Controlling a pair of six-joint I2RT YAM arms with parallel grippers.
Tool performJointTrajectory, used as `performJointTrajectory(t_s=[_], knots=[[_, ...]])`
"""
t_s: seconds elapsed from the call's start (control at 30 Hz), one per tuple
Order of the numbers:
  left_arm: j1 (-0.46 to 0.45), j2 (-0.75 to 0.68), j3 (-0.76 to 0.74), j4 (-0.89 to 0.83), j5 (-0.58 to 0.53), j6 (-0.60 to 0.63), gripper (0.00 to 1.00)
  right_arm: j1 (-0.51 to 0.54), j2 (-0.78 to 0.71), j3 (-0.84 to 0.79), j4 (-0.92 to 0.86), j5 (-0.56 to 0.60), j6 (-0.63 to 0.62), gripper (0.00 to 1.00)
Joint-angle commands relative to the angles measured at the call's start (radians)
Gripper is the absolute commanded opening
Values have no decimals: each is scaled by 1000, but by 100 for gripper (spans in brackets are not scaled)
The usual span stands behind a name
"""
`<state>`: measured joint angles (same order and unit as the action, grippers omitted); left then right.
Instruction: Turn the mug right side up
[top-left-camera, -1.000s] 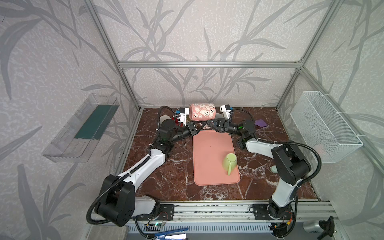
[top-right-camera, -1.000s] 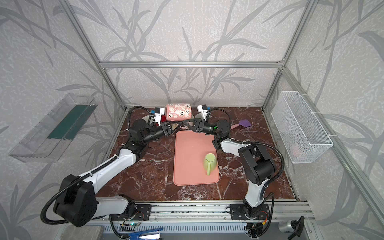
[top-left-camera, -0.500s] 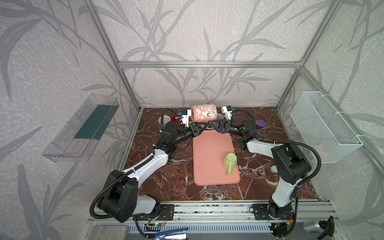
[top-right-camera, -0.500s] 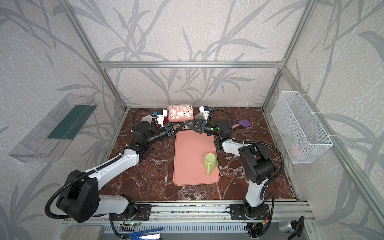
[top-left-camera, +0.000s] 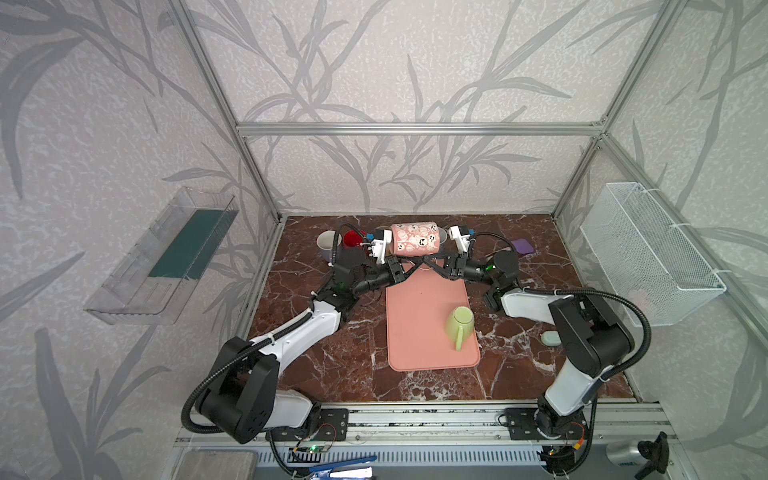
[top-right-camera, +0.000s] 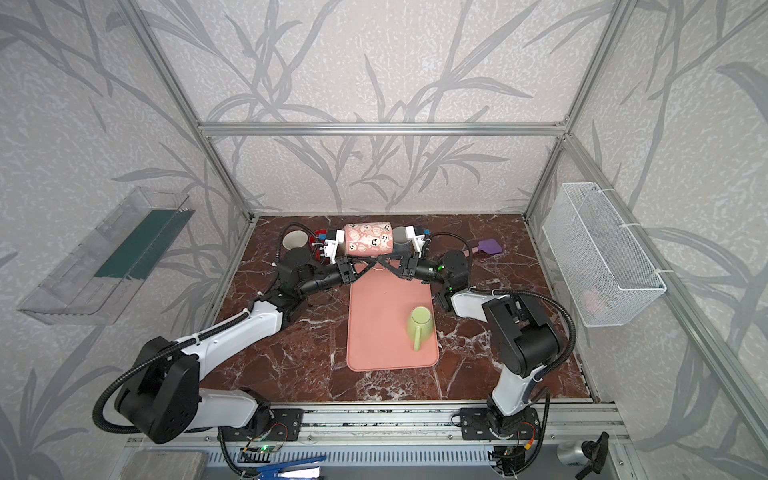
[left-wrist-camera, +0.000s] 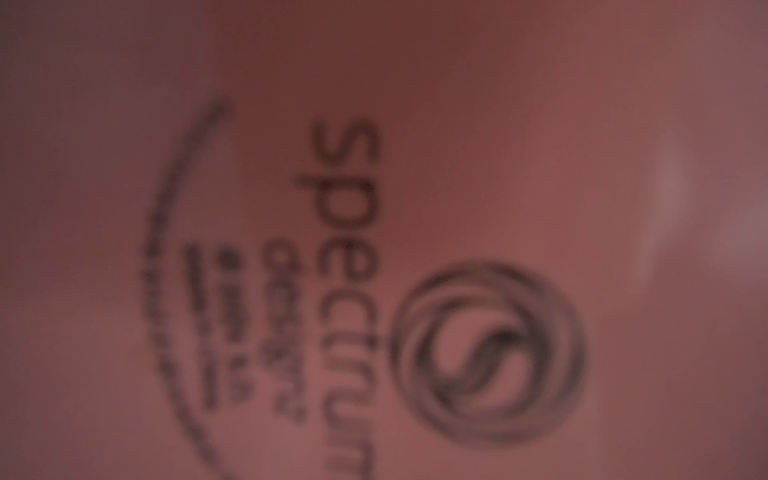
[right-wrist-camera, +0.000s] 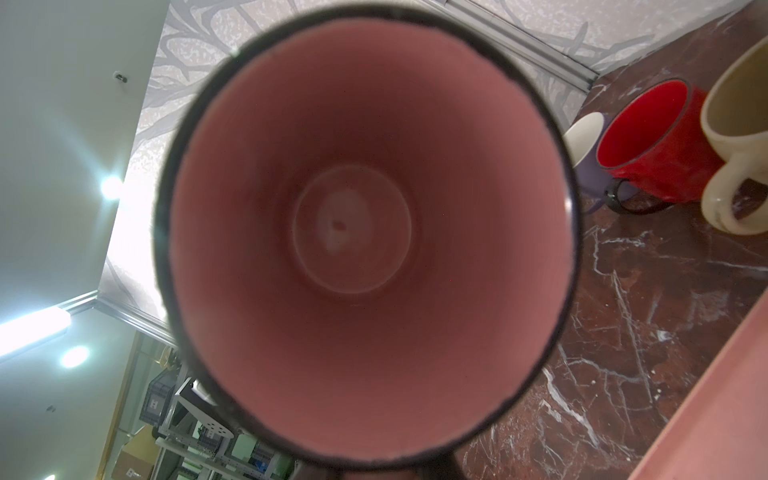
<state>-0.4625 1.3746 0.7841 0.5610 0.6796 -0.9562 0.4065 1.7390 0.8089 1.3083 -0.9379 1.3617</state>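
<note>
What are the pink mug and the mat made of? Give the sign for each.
The pink mug looks like glazed ceramic: glossy inside with soft highlights, printed maker's stamp on its base. The mat is probably silicone or soft plastic: flat, matte, rounded corners, no glare.

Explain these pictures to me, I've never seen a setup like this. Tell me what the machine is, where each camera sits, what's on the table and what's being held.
This is a robot with two jointed arms, mounted at the front. Two pictures look down from overhead and are nearly identical. The others come from a camera on each wrist. A pink patterned mug hangs on its side between the left tool and the right tool, which cross beneath it; which one grips is unclear. The left wrist camera sees its printed base, and the right looks into its mouth. Below lie a pink mat carrying a green mug, with a red mug and a white mug at the back.
</note>
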Motion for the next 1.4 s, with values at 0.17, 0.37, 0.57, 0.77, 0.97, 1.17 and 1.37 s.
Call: performJointTrajectory(t_s=[0.17, 0.37, 0.57, 0.77, 0.97, 1.17, 1.37], knots=[[-8, 25, -26, -20, -49, 83, 37, -54, -76, -26, 98, 50, -10, 0], [-12, 5, -21, -81, -68, 117, 56, -75, -79, -60, 98, 49, -15, 0], [-14, -51, 6, -197, -80, 166, 99, -106, -76, -101, 98, 57, -12, 0], [-15, -138, 54, -416, -110, 274, 99, -149, -101, -146, 6, 81, -49, 0], [-15, -238, 96, -636, -184, 391, 99, -185, -184, -149, -285, 130, -194, 0], [-14, -301, 117, -786, -232, 465, 99, -230, -215, -113, -505, 157, -263, 0], [-15, -350, 151, -947, -325, 534, 99, -259, -207, -53, -689, 196, -336, 0]])
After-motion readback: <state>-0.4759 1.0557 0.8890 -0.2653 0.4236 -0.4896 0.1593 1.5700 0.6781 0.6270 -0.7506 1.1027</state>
